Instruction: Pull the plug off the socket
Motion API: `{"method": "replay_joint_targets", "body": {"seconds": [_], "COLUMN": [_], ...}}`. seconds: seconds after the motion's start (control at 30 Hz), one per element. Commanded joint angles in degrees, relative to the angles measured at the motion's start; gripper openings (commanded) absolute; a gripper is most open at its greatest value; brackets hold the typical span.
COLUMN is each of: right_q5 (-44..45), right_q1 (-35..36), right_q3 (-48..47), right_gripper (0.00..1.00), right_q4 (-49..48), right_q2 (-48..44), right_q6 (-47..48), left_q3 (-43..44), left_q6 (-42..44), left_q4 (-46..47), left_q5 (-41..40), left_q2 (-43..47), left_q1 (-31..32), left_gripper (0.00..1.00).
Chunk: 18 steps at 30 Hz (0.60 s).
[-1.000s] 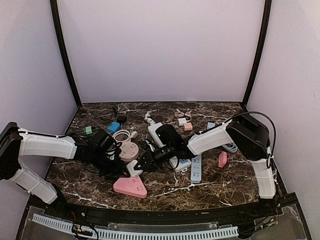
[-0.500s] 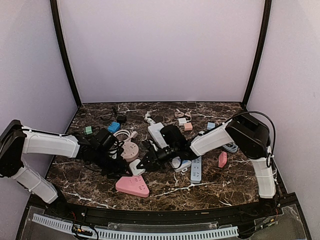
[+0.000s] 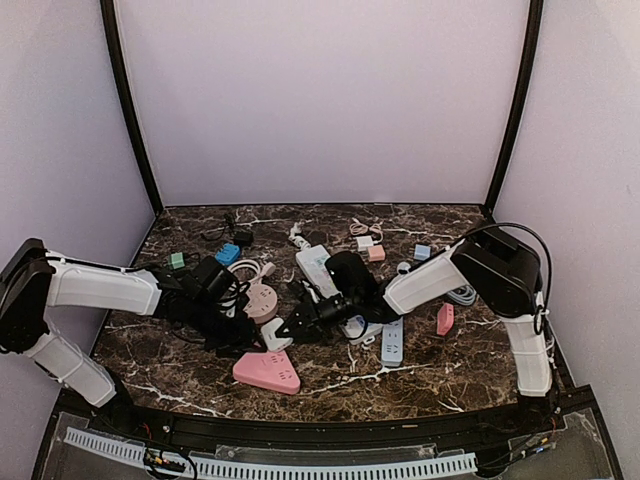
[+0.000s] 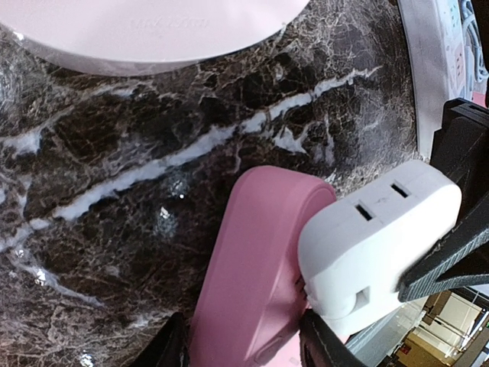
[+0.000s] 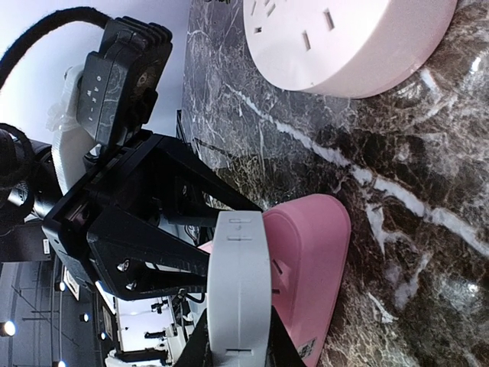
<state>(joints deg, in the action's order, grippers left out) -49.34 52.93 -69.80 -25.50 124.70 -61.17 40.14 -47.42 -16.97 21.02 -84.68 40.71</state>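
While left end effector (image 4: pixel 244 345) grips pink socket (image 4: pixel 256 252) — right end effector (image 5: pixel 238 340) clamps plug (image 5: pixel 238 275).

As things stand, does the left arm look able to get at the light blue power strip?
Probably not. The left gripper is closed on the pink socket, and the right arm lies across the way to the light blue power strip.

both arms stretched low toward the pink socket (image 3: pixel 265 372); left gripper (image 3: pixel 243 343) clamped its edge, right gripper (image 3: pixel 287 329) pinched the white plug (image 4: pixel 367 245) touching it.
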Motion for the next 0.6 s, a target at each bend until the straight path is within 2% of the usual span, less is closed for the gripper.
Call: {"method": "replay_joint_targets", "body": {"seconds": [0.0, 0.57], "right_q5": [-1.7, -2.5], "right_q1": [-1.3, -2.1], "right_q3": [1.0, 2.1], "right_gripper": [0.0, 0.0], "right_q4": [-7.3, -9.4], "right_q2": [-4.6, -5.8], "right_q6": [-0.8, -3.1], "left_q3": [-4.0, -5.4], "left_q6": [-1.0, -1.0], "left_q4": [-9.9, -9.4], "left_q5": [-8.6, -7.2], "left_q2": [-4.6, -3.5], "left_q1": [0.1, 0.2], "left_gripper": [0.48, 0.49]}}
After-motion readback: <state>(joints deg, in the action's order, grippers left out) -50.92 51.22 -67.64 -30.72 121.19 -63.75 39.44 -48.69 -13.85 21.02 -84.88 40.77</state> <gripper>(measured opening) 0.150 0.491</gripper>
